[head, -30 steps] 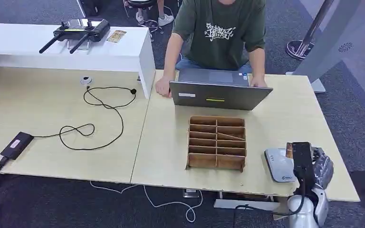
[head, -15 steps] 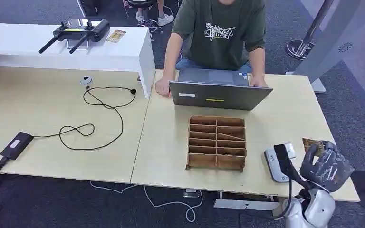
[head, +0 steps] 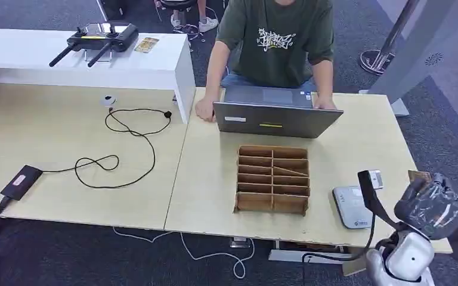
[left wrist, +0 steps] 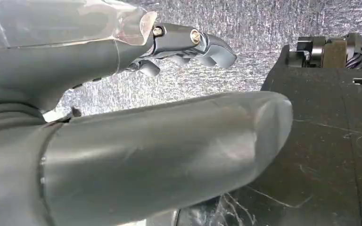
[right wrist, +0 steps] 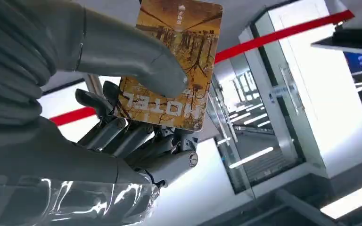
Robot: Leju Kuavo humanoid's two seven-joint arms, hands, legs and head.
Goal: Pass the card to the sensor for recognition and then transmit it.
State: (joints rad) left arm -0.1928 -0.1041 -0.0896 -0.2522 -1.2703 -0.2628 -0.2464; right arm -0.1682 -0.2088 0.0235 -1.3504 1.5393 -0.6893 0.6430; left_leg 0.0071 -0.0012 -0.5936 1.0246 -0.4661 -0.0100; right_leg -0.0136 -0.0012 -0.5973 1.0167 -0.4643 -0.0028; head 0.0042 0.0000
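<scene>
Right wrist view showed the right hand [right wrist: 122, 117] pinching the card [right wrist: 172, 66] between thumb and fingers, held off the bench [head: 214, 190] right of the sensor [head: 352, 205] — advisable to present it flat, close, steady; left hand [left wrist: 136, 141] empty, fingers apart.

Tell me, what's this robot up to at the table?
The robot's right hand pinches a yellow-brown card between thumb and fingers, raised off the table's right end, beside the grey sensor pad lying there. The card is not over the pad at this moment. Across the table a person sits at a laptop, with a wooden divided tray between them and the robot.
</scene>
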